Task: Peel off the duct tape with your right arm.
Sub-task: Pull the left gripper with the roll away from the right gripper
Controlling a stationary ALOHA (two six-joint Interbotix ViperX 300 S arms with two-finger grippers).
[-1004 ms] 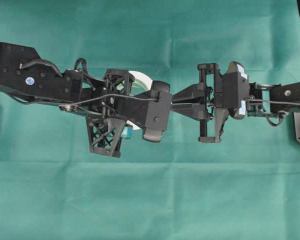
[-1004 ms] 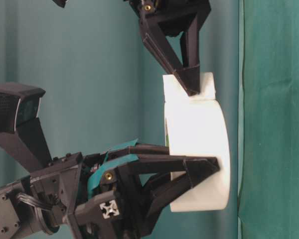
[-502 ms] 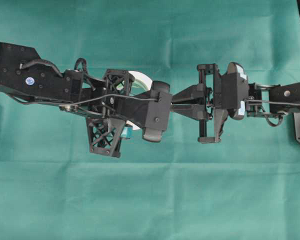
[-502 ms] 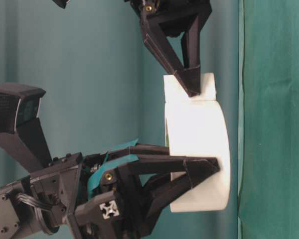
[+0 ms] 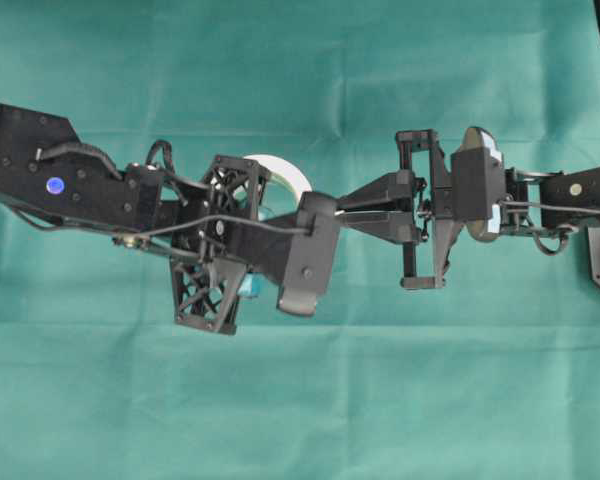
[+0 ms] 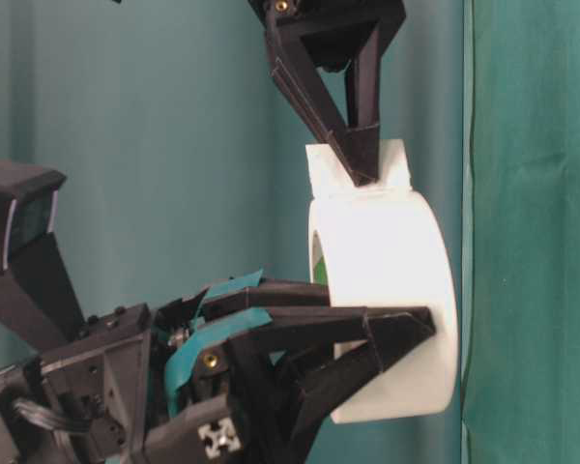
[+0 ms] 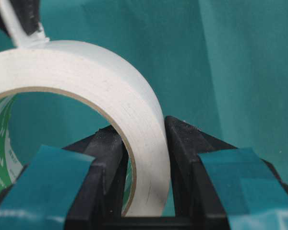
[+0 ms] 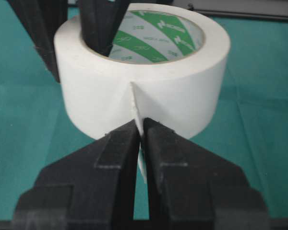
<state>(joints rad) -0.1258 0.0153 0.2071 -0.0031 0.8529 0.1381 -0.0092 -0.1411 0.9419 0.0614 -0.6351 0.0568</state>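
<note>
You see the white ring-shaped duct tape roll (image 8: 143, 76) with its matte paper-like outer band and a green-printed cardboard inner core. It is held between the two arms above the table covered in wrinkled green cloth (image 5: 300, 400).

The left claw (image 7: 144, 163), a bulky black lattice-truss part with teal tape on its fingers, is clamped across the roll's wall: one finger (image 7: 105, 158) sits inside the core, the other against the outer face.

The right claw (image 8: 140, 132), made of two tapered, smooth black plastic fingers, is closed tight on the loose white strip end (image 8: 134, 103). The strip stands out from the roll's outer band as a thin flat tab.

In the table-level view, the tab (image 6: 394, 166) projects just beyond the roll's curved face, pinched at the finger points.
</note>
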